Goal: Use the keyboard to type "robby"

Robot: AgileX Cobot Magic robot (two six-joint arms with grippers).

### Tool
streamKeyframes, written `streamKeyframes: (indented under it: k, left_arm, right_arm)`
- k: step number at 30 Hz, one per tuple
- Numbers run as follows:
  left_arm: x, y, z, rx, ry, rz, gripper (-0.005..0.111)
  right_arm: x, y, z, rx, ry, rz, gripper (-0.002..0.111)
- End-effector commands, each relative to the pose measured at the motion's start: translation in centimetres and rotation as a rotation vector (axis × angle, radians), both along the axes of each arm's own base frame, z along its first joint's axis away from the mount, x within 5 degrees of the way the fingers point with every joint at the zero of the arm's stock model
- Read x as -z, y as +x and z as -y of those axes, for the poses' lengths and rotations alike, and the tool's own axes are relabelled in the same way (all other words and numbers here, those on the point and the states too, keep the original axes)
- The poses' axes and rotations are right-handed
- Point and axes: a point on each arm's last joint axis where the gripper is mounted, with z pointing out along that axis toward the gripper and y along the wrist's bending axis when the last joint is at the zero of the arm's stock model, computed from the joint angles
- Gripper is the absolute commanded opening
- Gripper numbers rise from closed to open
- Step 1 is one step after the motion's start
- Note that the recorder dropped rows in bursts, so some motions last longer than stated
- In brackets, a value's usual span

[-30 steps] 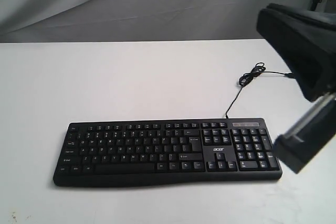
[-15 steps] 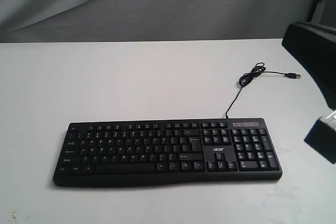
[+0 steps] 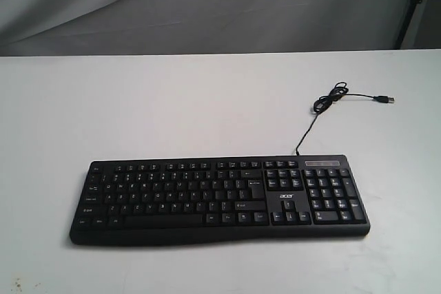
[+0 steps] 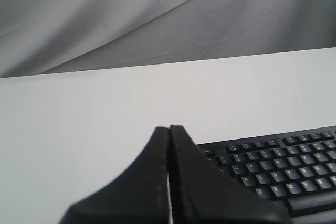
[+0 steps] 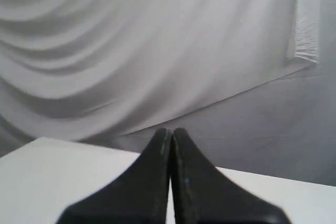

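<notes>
The black keyboard point(image 3: 219, 199) with white legends and an acer logo lies near the front of the white table point(image 3: 172, 108), its thin cable point(image 3: 322, 105) running back to a loose USB plug. No gripper shows in the exterior view. In the left wrist view my left gripper point(image 4: 169, 128) is shut and empty, held above the table beside the keyboard's point(image 4: 278, 163) Esc corner. My right gripper point(image 5: 170, 130) is shut and empty in the right wrist view, raised over a table corner, facing the backdrop.
A grey cloth backdrop point(image 3: 207, 5) hangs behind the table. The USB plug point(image 3: 386, 100) lies near the table's right back area. Bare white tabletop surrounds the keyboard.
The right arm, which filled the right side of the exterior view, has withdrawn out of it to the right. The keyboard and cable have not moved.
</notes>
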Motion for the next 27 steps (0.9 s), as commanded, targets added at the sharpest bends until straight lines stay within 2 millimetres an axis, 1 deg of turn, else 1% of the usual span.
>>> streamKeyframes:
  k: [1,4,8,9,10,11,12,14,16,20,24,26,27]
  left_arm:
    - [0.1,0.0,0.0,0.006,0.001,0.005,0.000]
    - [0.1,0.0,0.0,0.006,0.001,0.005,0.000]
    - [0.1,0.0,0.0,0.006,0.001,0.005,0.000]
    - [0.1,0.0,0.0,0.006,0.001,0.005,0.000]
    - [0.1,0.0,0.0,0.006,0.001,0.005,0.000]
    - [0.1,0.0,0.0,0.006,0.001,0.005,0.000]
    - [0.1,0.0,0.0,0.006,0.001,0.005,0.000]
    - [0.1,0.0,0.0,0.006,0.001,0.005,0.000]
    - [0.1,0.0,0.0,0.006,0.001,0.005,0.000]
    - [0.1,0.0,0.0,0.006,0.001,0.005,0.000]
    - [0.1,0.0,0.0,0.006,0.001,0.005,0.000]
    - [0.1,0.0,0.0,0.006,0.001,0.005,0.000]
    - [0.1,0.0,0.0,0.006,0.001,0.005,0.000]
  right_arm:
    - [0.7,-0.3,3.2,0.114,0.064,-0.004,0.000]
    - [1.8,-1.2,5.4,0.218,0.088,0.029,0.000]
    - [4.2,-2.5,7.8,0.395,0.097,0.058,0.000]
    - [4.9,-2.8,8.2,0.441,0.097,0.061,0.000]
    - [6.2,-3.3,8.9,0.515,0.095,0.066,0.000]
    - [6.9,-3.5,9.1,0.547,0.082,0.067,0.000]
    - [8.2,-3.8,9.4,0.592,0.053,0.071,0.000]
    - [9.6,-4.0,9.3,0.617,0.016,0.068,0.000]
    - [10.5,-4.1,9.1,0.607,-0.017,0.063,0.000]
    - [11.1,-3.9,8.3,0.524,-0.046,0.046,0.000]
    - [11.3,-4.0,7.0,0.380,-0.049,0.023,0.000]
    - [11.3,-4.0,6.9,0.359,0.110,-0.025,0.000]
    - [11.3,-4.0,6.9,0.347,0.228,-0.060,0.000]
